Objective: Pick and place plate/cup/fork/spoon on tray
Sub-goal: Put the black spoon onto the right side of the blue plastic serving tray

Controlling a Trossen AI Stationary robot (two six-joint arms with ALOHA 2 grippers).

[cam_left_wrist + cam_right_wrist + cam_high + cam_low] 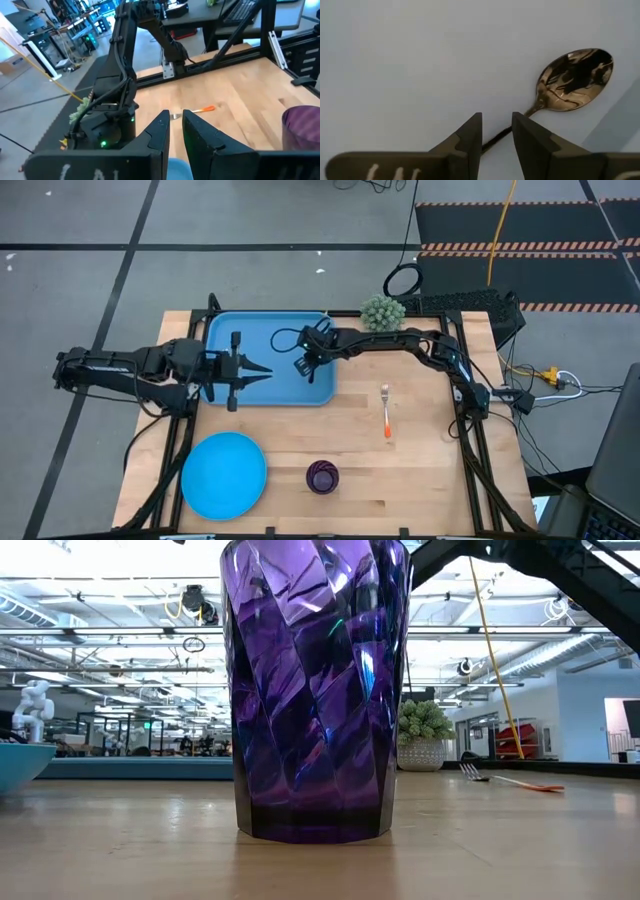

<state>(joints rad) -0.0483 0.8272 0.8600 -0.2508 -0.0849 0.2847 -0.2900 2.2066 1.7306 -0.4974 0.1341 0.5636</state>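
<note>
The blue tray [270,390] lies at the table's far left. The dark spoon [575,80] lies on the tray floor. My right gripper [303,366] points down over the tray with its fingers a little apart [497,134], and the spoon's handle runs in between them. My left gripper [266,372] is open and empty [175,131], level over the tray's left part. The sky-blue plate [223,473] and the purple cup [322,477] stand near the front edge. The orange-handled fork [386,412] lies on the wood to the right of the tray.
A small potted plant [383,312] stands at the far edge, right of the tray. The cup fills the low view [315,690], with the fork [515,781] and the plant [420,735] behind it. Bare wood lies between the tray and the front objects.
</note>
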